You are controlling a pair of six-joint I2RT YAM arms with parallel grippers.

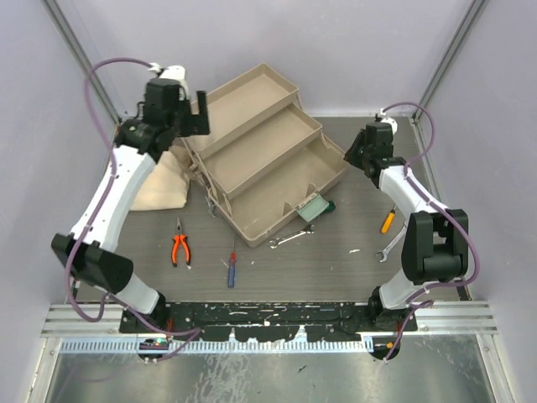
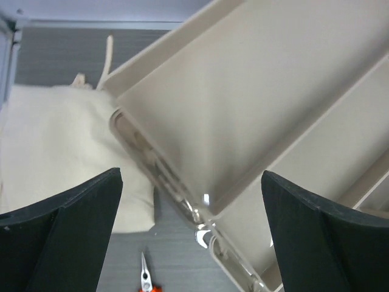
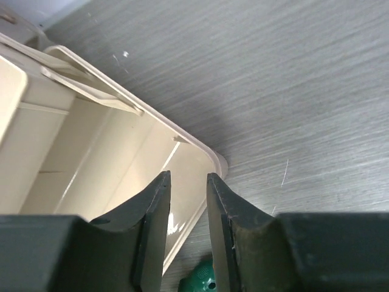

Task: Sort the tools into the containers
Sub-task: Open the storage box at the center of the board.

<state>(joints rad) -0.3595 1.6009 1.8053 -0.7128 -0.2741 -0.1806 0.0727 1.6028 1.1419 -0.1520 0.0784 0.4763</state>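
Observation:
The tan stepped toolbox (image 1: pixel 260 151) stands open at the table's middle, with three trays. My left gripper (image 1: pixel 198 113) is wide open and empty above the top tray's left corner; the tray (image 2: pixel 243 91) fills the left wrist view between the fingers, gripper (image 2: pixel 191 201). My right gripper (image 1: pixel 352 155) hangs over the lowest tray's right corner (image 3: pixel 206 155), jaws a narrow gap apart, nothing between, gripper (image 3: pixel 188 176). On the table lie orange-handled pliers (image 1: pixel 179 246), a blue-red screwdriver (image 1: pixel 232 267), a silver wrench (image 1: pixel 289 238), a green-handled screwdriver (image 1: pixel 328 205), an orange screwdriver (image 1: pixel 387 220) and another wrench (image 1: pixel 388 249).
A beige cloth bag (image 1: pixel 164 180) lies left of the toolbox, against its side; it also shows in the left wrist view (image 2: pixel 55 140). The pale green latch (image 1: pixel 312 206) hangs at the toolbox's front. Pale walls close the table on three sides.

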